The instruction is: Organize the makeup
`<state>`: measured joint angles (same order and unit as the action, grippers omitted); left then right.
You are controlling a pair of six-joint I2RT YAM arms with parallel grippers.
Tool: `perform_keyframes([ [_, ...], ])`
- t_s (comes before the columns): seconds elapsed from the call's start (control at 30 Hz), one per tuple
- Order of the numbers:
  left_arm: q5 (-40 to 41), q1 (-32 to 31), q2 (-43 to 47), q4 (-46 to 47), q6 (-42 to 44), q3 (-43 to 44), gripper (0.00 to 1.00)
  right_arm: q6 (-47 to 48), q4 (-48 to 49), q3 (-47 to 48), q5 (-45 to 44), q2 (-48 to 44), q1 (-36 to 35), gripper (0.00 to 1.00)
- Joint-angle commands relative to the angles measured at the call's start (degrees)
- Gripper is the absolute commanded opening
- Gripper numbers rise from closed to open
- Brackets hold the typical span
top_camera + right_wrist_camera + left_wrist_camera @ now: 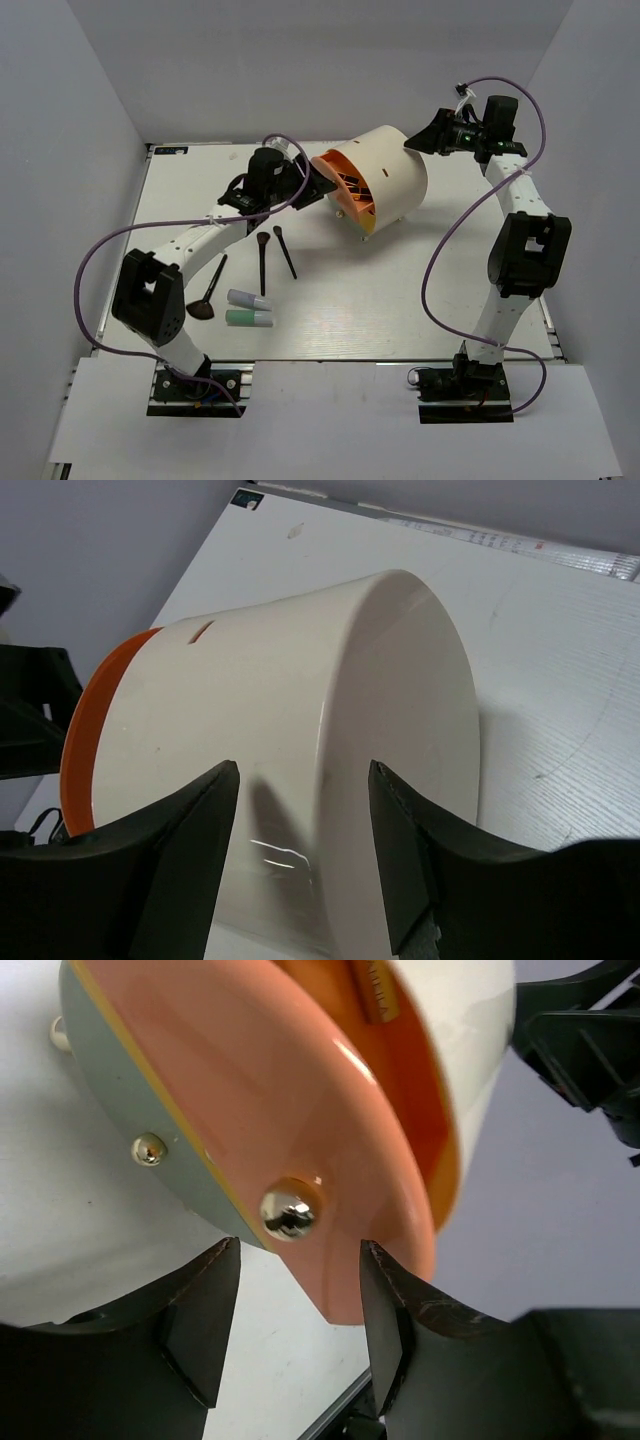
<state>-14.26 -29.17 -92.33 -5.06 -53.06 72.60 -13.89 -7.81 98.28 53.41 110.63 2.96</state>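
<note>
A cream drum lies on its side on the white table, filling the middle of the view. Its orange rim faces left, and a small dark slot marks the curved wall near that rim. The right gripper sits at the near edge, its two dark fingers spread apart with the drum's wall showing between them; whether they touch it cannot be told. A dark shape juts in at the left edge. A small sticker sits at the table's far left corner, against the grey wall.
</note>
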Motion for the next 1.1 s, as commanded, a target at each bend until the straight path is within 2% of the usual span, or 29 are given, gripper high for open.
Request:
perform_keyframes([
  [0.0, -2.3, 0.7, -0.7, 1.6, -0.1, 2.9, 0.60, -0.8, 0.3, 1.4, 3.0, 0.0, 0.1, 0.60],
  [0.23, -4.2, 0.7, -6.0, 4.6, -1.3, 6.0, 0.58, -0.9, 0.3, 1.0, 5.1, 0.7, 0.0, 0.47],
  [0.4, -6.2, 1.2, -10.3, 6.8, -2.0, 11.1, 0.58, -0.3, -0.5, 0.2, 6.0, 0.7, -0.1, 0.46],
  [0.67, -7.8, 1.2, -14.7, 7.4, -3.0, 14.1, 0.58, 0.1, -1.1, -0.7, 6.4, 0.5, -0.1, 0.48],
  [0.77, -8.1, 1.2, -15.9, 7.3, -3.0, 15.6, 0.58, -0.1, -1.1, -0.6, 6.2, 0.4, -0.1, 0.52],
  [0.8, -8.0, 1.2, -15.7, 7.1, -3.0, 15.7, 0.58, -0.1, -1.0, -0.5, 5.7, 0.2, 0.1, 0.59],
  [0.9, -7.3, 1.2, -13.8, 6.6, -2.6, 14.4, 0.58, 0.5, -1.4, -0.1, 4.0, -0.4, 0.7, 0.70],
  [1.07, -4.3, 1.8, -7.5, 7.0, -2.0, 7.5, 0.65, 1.2, -1.6, 1.6, 2.8, -1.1, 2.4, 0.82],
])
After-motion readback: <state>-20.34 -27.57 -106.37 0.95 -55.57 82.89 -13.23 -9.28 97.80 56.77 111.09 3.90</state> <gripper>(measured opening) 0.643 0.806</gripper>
